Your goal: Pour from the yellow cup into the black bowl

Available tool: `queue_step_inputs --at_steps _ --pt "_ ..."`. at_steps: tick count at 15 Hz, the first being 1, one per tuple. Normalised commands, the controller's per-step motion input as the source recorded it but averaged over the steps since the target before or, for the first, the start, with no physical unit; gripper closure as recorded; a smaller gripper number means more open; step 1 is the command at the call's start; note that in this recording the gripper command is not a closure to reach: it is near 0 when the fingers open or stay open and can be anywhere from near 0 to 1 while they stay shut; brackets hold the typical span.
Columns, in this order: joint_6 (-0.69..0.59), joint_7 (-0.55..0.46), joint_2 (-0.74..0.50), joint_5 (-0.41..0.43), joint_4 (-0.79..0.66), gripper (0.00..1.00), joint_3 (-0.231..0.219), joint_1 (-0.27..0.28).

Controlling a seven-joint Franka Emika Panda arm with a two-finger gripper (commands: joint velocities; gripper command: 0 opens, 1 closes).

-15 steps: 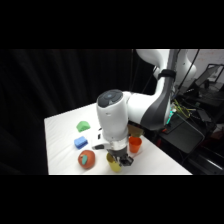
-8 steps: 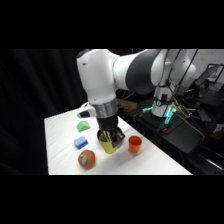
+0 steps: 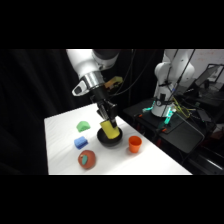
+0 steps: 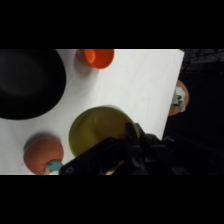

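The yellow cup (image 3: 109, 129) hangs tilted over the black bowl (image 3: 109, 140) in the side view, held by my gripper (image 3: 107, 118), which comes down from the upper left. In the wrist view the yellow cup (image 4: 95, 131) fills the lower middle with its mouth towards the camera. There my gripper (image 4: 127, 150) is shut on its rim, and the black bowl (image 4: 27, 82) lies at the left edge.
An orange cup (image 3: 134, 144) stands right of the bowl. A red round object with a teal patch (image 3: 87, 159) lies at the front left, a blue block (image 3: 81, 142) and a green piece (image 3: 82, 126) behind it. The table's right edge runs close to the orange cup.
The arm has lifted and swung back, carrying the yellow cup from the table's front up over the black bowl. The cup is now tilted.
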Motion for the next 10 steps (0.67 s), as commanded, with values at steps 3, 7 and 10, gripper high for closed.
queue_step_inputs --at_steps 3,7,10 --pt "-0.59 -0.62 -0.01 0.489 -0.06 0.20 -0.159 -0.151" --pt "-0.63 -0.45 0.18 0.331 0.13 0.20 -0.169 -0.114" --pt "-0.52 -0.30 0.34 0.234 0.29 0.20 -0.119 -0.082"
